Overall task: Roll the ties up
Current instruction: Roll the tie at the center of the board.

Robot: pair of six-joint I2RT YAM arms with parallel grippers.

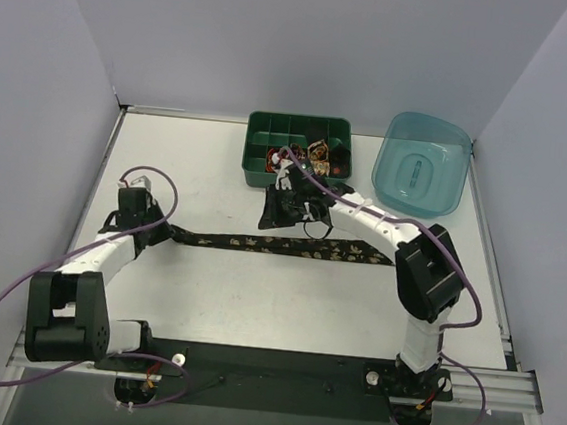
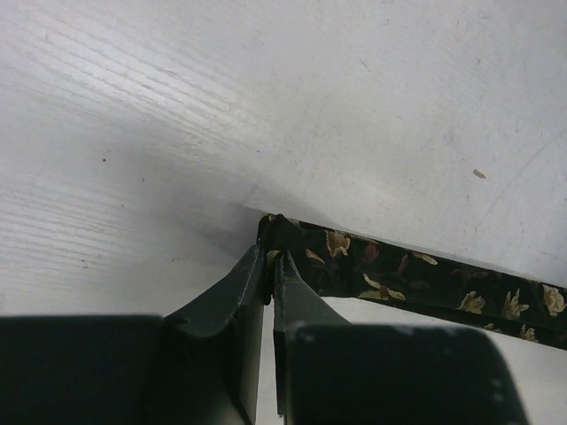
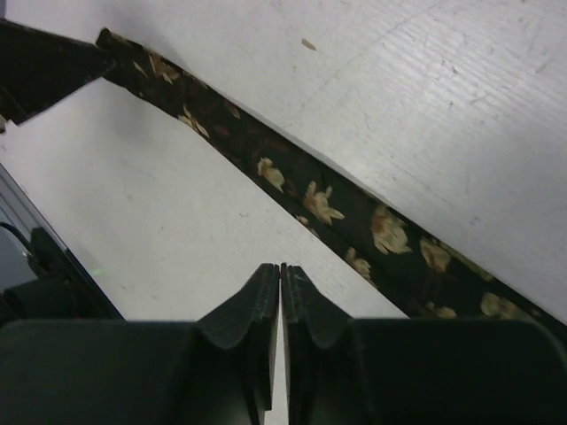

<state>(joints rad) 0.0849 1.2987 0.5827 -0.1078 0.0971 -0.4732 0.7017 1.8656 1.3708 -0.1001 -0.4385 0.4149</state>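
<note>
A long black tie (image 1: 260, 242) with gold motifs lies flat across the middle of the table. My left gripper (image 2: 270, 257) sits at its left, narrow end (image 2: 279, 228), jaws shut on that tip; from above the left gripper (image 1: 150, 222) rests low on the table. In the right wrist view the tie (image 3: 319, 204) runs diagonally past my right gripper (image 3: 282, 270), whose jaws are shut with nothing between them. From above, the right gripper (image 1: 275, 212) hovers just behind the strip's middle. Small rolled ties (image 1: 316, 156) sit in the green tray.
The dark green compartment tray (image 1: 271, 131) stands at the back centre. A translucent teal tub (image 1: 421, 165) is to its right. White walls close in the table on the left, back and right. The arm bases sit along the near edge.
</note>
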